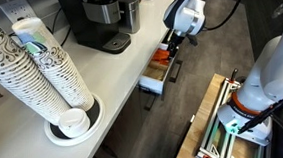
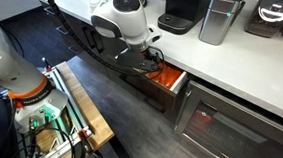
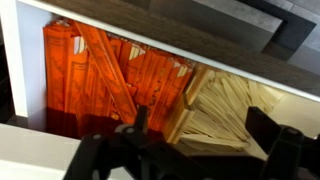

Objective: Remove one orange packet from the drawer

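The drawer (image 1: pixel 152 86) stands pulled out from under the counter; it also shows in an exterior view (image 2: pixel 178 90). In the wrist view, several orange packets (image 3: pixel 105 75) fill its left compartment, some lying askew. Pale wooden stir sticks (image 3: pixel 225 110) fill the right compartment behind a wooden divider (image 3: pixel 185 110). The orange packets also show in both exterior views (image 1: pixel 161 57) (image 2: pixel 164 77). My gripper (image 3: pixel 205 135) is open and empty, hovering over the drawer with one finger above the orange packets and the other over the stir sticks. It also shows in both exterior views (image 1: pixel 174 43) (image 2: pixel 150 58).
The white counter holds a coffee maker (image 1: pixel 98 16), a stack of paper cups (image 1: pixel 42 67) and a metal canister (image 2: pixel 217 14). The drawer's dark front bar handle (image 1: pixel 172 73) juts into the aisle. My wooden base (image 2: pixel 78 98) stands on the grey floor.
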Robot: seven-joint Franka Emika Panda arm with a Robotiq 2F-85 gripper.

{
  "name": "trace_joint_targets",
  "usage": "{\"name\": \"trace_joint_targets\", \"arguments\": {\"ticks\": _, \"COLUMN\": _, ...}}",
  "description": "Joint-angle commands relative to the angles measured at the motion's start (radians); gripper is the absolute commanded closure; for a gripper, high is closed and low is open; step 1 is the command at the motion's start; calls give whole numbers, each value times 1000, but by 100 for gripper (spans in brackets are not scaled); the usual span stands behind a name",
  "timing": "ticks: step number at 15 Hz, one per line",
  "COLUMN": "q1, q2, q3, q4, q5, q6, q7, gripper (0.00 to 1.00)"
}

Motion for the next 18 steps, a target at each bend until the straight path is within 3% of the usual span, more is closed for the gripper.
{"name": "trace_joint_targets", "arguments": {"ticks": 1, "q1": -10, "q2": 56, "q3": 3, "q4": 49, "q5": 29, "q6": -15, "q7": -35, "gripper": 0}}
{"name": "trace_joint_targets", "arguments": {"ticks": 13, "q1": -125, "q2": 343, "q3": 41, "q4": 297, "q5": 96, "q6": -199, "q7": -192, "gripper": 0}}
{"name": "trace_joint_targets", "arguments": {"ticks": 14, "q1": -252, "q2": 340, "q3": 158, "q4": 306, "q5": 59, "q6": -183, "q7": -175, "gripper": 0}}
{"name": "trace_joint_targets", "arguments": {"ticks": 18, "q1": -376, "q2": 381, "q3": 272, "q4": 349, "q5": 91, "q6": -175, "q7": -222, "gripper": 0}}
